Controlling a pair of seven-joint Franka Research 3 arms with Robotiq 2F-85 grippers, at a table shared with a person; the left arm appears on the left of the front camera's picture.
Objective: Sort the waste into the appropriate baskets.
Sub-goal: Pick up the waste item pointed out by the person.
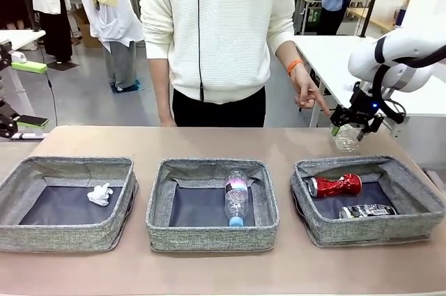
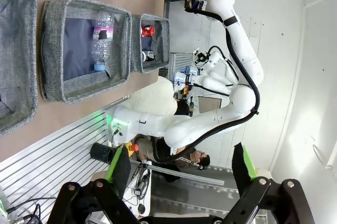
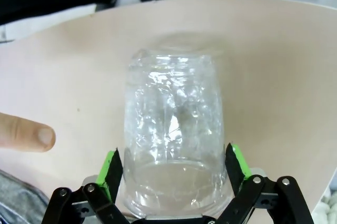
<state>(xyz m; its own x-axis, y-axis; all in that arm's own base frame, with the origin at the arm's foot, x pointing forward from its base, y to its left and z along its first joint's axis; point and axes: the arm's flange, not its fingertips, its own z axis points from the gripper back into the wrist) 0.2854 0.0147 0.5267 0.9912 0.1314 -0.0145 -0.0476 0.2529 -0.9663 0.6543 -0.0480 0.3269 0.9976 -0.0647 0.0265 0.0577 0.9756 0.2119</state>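
A crumpled clear plastic cup stands on the table behind the right basket. My right gripper is open above it, one green pad on each side of the cup's near end. A person's finger points at the cup. The right basket holds a crushed red can and a crushed black-silver can. In the middle basket lies a clear bottle. A white tissue wad sits in the left basket. My left gripper is open, off the table, nothing between its fingers.
The person stands at the far side of the table, one hand reaching down beside my right gripper. The three baskets stand in a row along the near part of the table. A white table stands behind at the right.
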